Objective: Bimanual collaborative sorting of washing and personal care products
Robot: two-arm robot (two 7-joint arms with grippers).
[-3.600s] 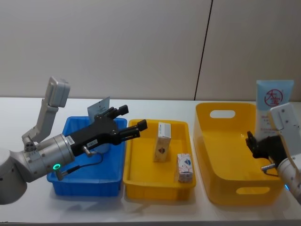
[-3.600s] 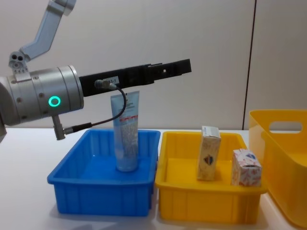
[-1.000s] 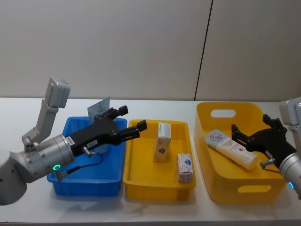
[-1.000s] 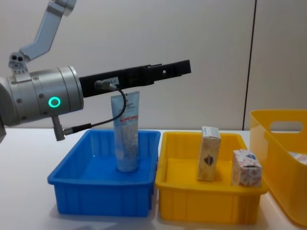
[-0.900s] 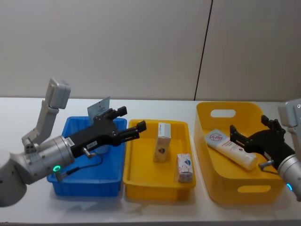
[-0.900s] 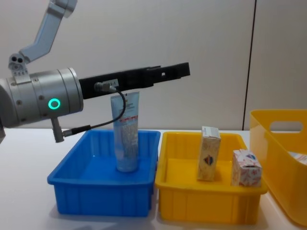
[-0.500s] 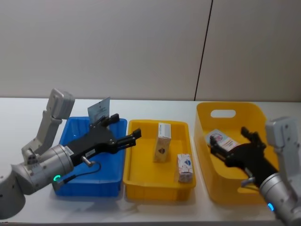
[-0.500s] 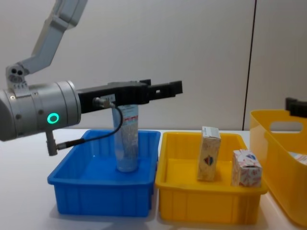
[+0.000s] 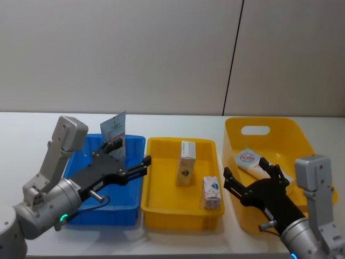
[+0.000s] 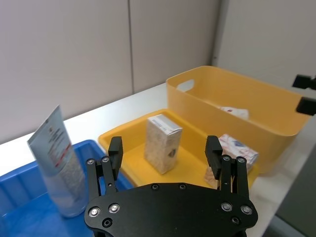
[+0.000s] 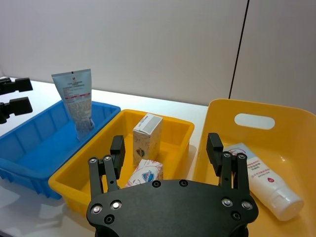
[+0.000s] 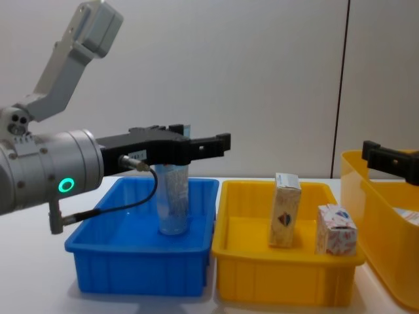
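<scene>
A pale-blue squeeze tube [image 9: 115,132] stands upright in the blue tray [image 9: 129,186]. My left gripper [image 9: 129,152] hovers open and empty just in front of it; the chest view has the tube [image 12: 171,206] partly hidden behind that gripper [image 12: 196,147]. Two cream boxes sit in the middle yellow tray [image 9: 180,218]: a taller upright one [image 9: 187,162] and a smaller printed one [image 9: 212,192]. A white tube with a red mark [image 9: 249,159] lies in the large yellow bin [image 9: 253,129]. My right gripper [image 9: 247,170] is open and empty at the bin's near left side.
The three containers stand side by side on the white table, blue tray [image 11: 39,143], yellow tray [image 11: 182,133] and tall bin [image 11: 296,128]. A wall rises close behind them. Bare table lies in front of and left of the blue tray.
The white tube, earlier held upright by my right gripper, now lies loose in the bin. Both arms have drawn back toward me, the left one also dropping lower.
</scene>
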